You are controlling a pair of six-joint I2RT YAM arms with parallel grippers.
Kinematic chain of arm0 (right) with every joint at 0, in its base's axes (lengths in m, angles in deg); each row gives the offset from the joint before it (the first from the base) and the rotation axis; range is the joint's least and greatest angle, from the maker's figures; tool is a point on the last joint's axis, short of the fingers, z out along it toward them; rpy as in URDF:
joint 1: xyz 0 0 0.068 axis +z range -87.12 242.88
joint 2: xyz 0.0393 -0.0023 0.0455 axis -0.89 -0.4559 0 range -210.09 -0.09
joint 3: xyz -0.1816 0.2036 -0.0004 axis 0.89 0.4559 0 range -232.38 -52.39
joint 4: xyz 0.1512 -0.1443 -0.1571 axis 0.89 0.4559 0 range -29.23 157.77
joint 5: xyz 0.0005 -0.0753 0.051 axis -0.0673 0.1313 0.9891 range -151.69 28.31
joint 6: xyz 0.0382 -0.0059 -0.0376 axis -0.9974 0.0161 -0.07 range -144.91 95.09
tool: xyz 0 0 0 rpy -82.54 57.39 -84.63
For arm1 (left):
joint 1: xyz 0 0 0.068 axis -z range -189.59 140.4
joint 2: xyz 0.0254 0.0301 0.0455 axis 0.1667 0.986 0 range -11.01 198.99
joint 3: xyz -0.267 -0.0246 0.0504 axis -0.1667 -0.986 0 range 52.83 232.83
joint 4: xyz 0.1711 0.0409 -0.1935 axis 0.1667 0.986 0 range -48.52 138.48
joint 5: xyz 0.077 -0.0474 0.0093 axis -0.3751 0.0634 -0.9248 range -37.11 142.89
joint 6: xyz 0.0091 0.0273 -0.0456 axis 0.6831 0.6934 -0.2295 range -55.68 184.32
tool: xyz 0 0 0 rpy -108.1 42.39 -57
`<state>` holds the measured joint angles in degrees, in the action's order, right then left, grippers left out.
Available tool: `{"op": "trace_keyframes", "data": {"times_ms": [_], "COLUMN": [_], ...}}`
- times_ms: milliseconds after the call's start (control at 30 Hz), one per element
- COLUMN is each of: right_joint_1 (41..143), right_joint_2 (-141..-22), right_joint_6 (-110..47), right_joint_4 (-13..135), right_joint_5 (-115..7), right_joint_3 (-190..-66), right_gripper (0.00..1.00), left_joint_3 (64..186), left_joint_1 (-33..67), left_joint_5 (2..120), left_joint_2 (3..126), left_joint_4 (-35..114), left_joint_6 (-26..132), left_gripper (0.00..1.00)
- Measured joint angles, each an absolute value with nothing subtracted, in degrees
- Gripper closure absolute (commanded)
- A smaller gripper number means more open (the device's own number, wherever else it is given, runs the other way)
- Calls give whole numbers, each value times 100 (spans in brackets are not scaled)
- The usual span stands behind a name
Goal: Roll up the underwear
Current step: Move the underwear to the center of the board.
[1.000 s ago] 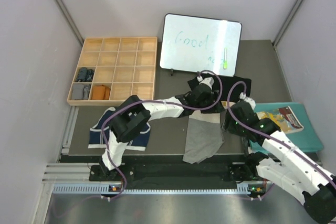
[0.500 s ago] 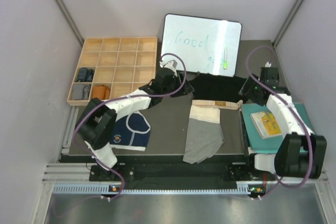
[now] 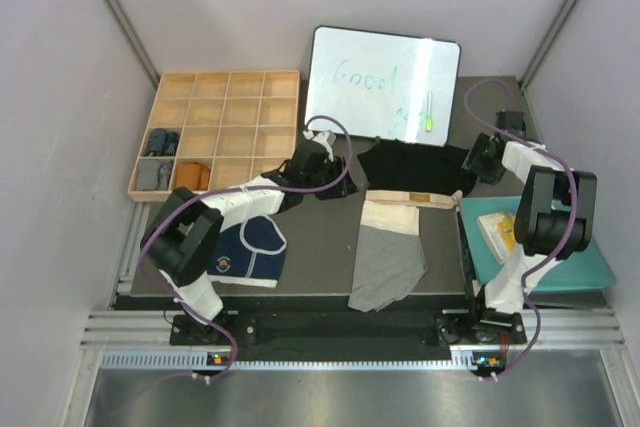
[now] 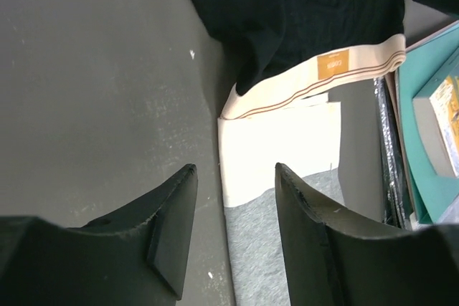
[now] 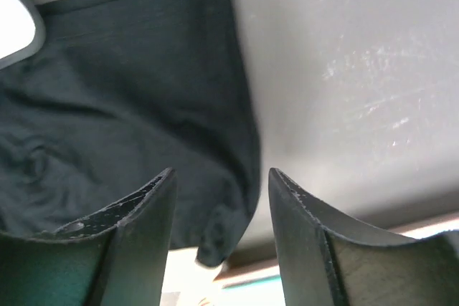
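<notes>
The black underwear point(image 3: 415, 165) lies flat at the back of the mat, its beige waistband point(image 3: 408, 198) toward me. The grey underwear point(image 3: 388, 262) with its cream waistband lies just in front of it. The navy underwear point(image 3: 250, 250) is at the front left. My left gripper point(image 3: 340, 185) hovers open left of the black brief's corner. In the left wrist view its jaws point(image 4: 233, 184) frame the cream waistband point(image 4: 280, 145), holding nothing. My right gripper point(image 3: 472, 169) is open at the black brief's right edge, with the black cloth point(image 5: 129, 98) below its jaws point(image 5: 219, 177).
A wooden compartment tray point(image 3: 215, 97) stands at the back left and holds rolled items point(image 3: 160, 142) in its left cells. A whiteboard point(image 3: 385, 82) leans behind the black brief. A teal pad point(image 3: 560, 267) with a book point(image 3: 503, 232) lies at the right edge.
A second ago both grippers were together at the top of the grey brief. They have since swung apart to the black brief's left and right sides, and the black brief now lies spread out.
</notes>
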<state>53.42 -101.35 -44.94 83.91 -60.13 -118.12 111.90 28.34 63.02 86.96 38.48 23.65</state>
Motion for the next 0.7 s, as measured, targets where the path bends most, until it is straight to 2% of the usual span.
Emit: {"op": "trace_keyframes", "data": {"times_ms": [100,200,333,367,700], "right_joint_1": [5316,5310,5305,5303,5056], "right_joint_2": [-10417,-10565,-10731,-10784,-11112], "right_joint_6": [-4431,-4381,-4306,-4302,-4315], "right_joint_4": [8389,8376,8358,8404,8644], "right_joint_5": [-6056,-6067,-6065,-6085,-6098], "right_joint_3": [-11928,-12009,-12164,-12234,-12728], "right_gripper": [52,61,95,100,100], "left_joint_3": [11070,10961,10845,10819,10777], "left_joint_1": [2834,2834,2834,2834,2834], "left_joint_5": [6348,6390,6429,6434,6593], "left_joint_2": [8696,8696,8696,8696,8878], "left_joint_4": [3857,3865,3850,3848,3658], "left_joint_6": [2405,2431,2468,2473,2507], "left_gripper": [48,47,47,48,49]}}
